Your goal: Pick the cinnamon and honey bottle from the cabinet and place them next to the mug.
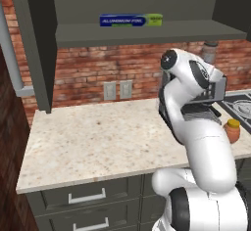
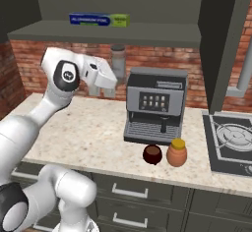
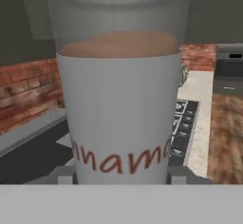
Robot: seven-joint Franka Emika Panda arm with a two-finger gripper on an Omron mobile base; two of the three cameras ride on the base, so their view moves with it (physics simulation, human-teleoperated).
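The dark grey-green cabinet (image 2: 216, 39) hangs above the speckled tabletop (image 1: 88, 142), its shelf carrying a blue foil box (image 2: 98, 19) at 12 o'clock. The white arm (image 2: 64, 78) reaches up below that shelf. The claw (image 3: 121, 173) is closed tight on the cinnamon (image 3: 118, 99), a grey shaker with brown powder and red lettering cut off at the bottom; its fingertips (image 3: 66, 174) barely peek out on each side. In the right base view the shaker (image 2: 118, 61) is half hidden behind the hand. The honey bottle (image 2: 176, 153) stands just beside the mug (image 2: 152, 154), before the coffee machine (image 2: 156, 105).
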